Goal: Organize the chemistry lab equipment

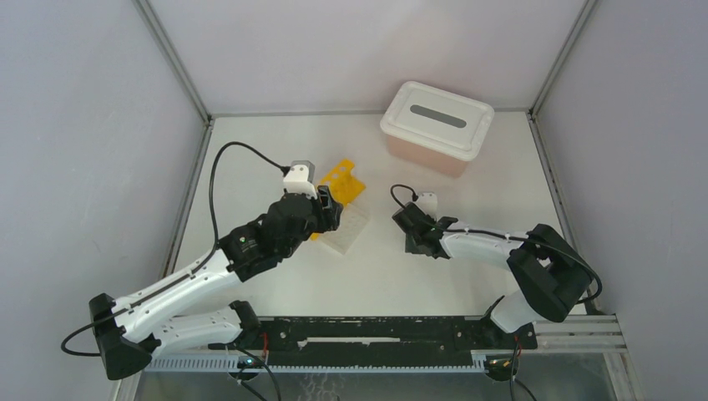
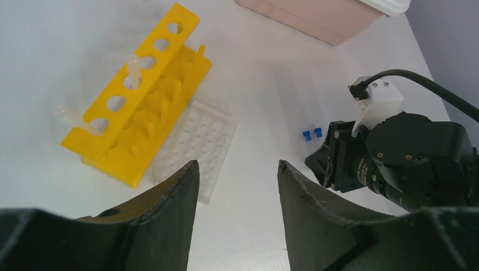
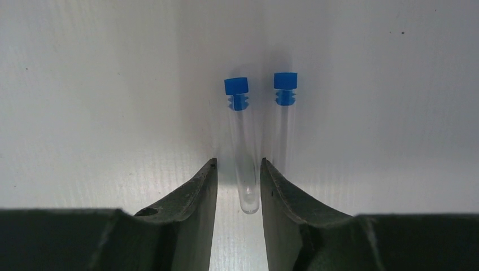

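Observation:
Two blue-capped clear tubes lie side by side on the white table. My right gripper (image 3: pixel 238 166) is open, with its fingers on either side of the rounded end of the left tube (image 3: pixel 242 141), and a small gap shows at the left finger. The other tube (image 3: pixel 285 124) lies just right of the right finger. The yellow tube rack (image 2: pixel 141 96) has two clear droppers (image 2: pixel 134 68) in its holes. The clear grid rack (image 2: pixel 195 147) lies against it. My left gripper (image 2: pixel 237 169) hovers open and empty near the racks. The right gripper (image 1: pixel 415 225) is low over the table.
A pink tub (image 1: pixel 434 154) with a white slotted lid (image 1: pixel 437 117) stands at the back right. Grey walls close in the table on three sides. The left arm (image 1: pixel 275 234) covers part of the yellow tube rack (image 1: pixel 342 180) from above.

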Controlling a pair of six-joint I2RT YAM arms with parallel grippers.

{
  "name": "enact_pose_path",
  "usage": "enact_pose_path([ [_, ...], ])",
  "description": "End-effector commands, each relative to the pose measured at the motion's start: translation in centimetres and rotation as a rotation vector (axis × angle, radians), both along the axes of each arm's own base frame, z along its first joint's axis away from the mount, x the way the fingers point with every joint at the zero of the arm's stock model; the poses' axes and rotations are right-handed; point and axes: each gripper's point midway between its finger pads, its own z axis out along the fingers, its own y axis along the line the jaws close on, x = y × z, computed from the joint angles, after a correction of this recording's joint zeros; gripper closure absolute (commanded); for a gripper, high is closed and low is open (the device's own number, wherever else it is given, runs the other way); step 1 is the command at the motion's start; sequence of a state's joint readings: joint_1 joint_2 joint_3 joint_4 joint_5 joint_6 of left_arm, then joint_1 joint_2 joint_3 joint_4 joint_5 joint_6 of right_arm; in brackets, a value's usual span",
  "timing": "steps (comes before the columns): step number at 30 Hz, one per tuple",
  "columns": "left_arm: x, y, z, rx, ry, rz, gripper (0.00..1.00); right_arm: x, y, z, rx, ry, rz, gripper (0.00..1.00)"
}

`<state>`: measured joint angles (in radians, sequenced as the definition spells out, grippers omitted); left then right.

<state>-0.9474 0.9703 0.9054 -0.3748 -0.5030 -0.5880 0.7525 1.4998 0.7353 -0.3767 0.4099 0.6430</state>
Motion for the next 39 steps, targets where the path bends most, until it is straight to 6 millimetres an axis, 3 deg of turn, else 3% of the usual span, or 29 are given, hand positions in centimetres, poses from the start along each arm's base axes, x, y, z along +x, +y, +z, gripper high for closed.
enact_pose_path([
  [1,-0.1,0.0,2.6,-0.062,-0.036,0.008,0.42,0.0,0.5,-0.3,0.032,-0.012,-0.025,0.6],
  [5,-0.3,0.2,2.4,-0.064,-0.033,0.01,0.42,-0.4,0.5,-0.7,0.03,-0.001,-0.028,0.63],
  [11,-0.3,0.2,2.1,-0.054,-0.026,0.012,0.42,-0.6,0.3,-1.0,0.013,0.006,-0.028,0.78],
  [16,-0.3,0.3,2.4,-0.047,-0.024,0.014,0.4,-0.4,0.3,-0.3,0.013,-0.018,-0.017,0.91],
  [20,-0.4,0.4,2.5,-0.042,-0.017,0.01,0.38,-0.1,1.0,0.8,0.029,-0.053,0.02,0.95],
  [29,-0.7,-0.6,2.3,-0.081,0.058,-0.05,0.34,-0.4,5.4,6.0,0.093,-0.236,0.246,0.96],
  [39,-1.4,-2.3,1.6,-0.255,0.238,-0.208,0.34,-4.0,10.8,13.3,0.229,-0.477,0.549,0.96],
])
